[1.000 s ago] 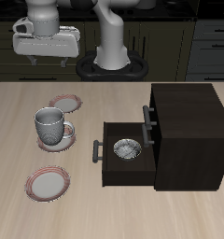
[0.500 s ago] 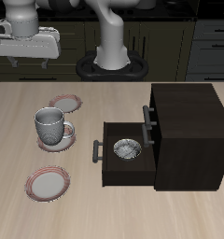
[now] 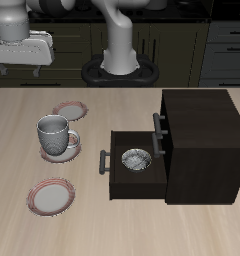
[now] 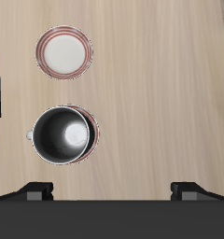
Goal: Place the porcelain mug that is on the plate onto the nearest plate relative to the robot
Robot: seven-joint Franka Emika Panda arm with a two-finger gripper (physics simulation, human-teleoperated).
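The porcelain mug (image 3: 54,134) stands upright on the middle plate (image 3: 72,147) of three alike plates. It also shows in the wrist view (image 4: 62,135), seen from above, on its plate (image 4: 91,126). The nearest plate (image 3: 70,108) lies empty farther back, toward the robot's base. My gripper (image 3: 19,69) is open and empty, high above the table's back edge, well above and behind the mug. In the wrist view my gripper (image 4: 112,191) has its fingers (image 4: 35,192) wide apart, with the mug near the line of the left one.
A third empty plate (image 3: 51,196) lies near the table's front edge and shows in the wrist view (image 4: 65,51). A dark cabinet (image 3: 202,135) stands beside the plates, its drawer (image 3: 132,180) pulled open with a small grey patterned bowl (image 3: 135,158) inside.
My gripper has moved sideways, away from the robot's base and the cabinet, staying high. The mug and plates have not moved.
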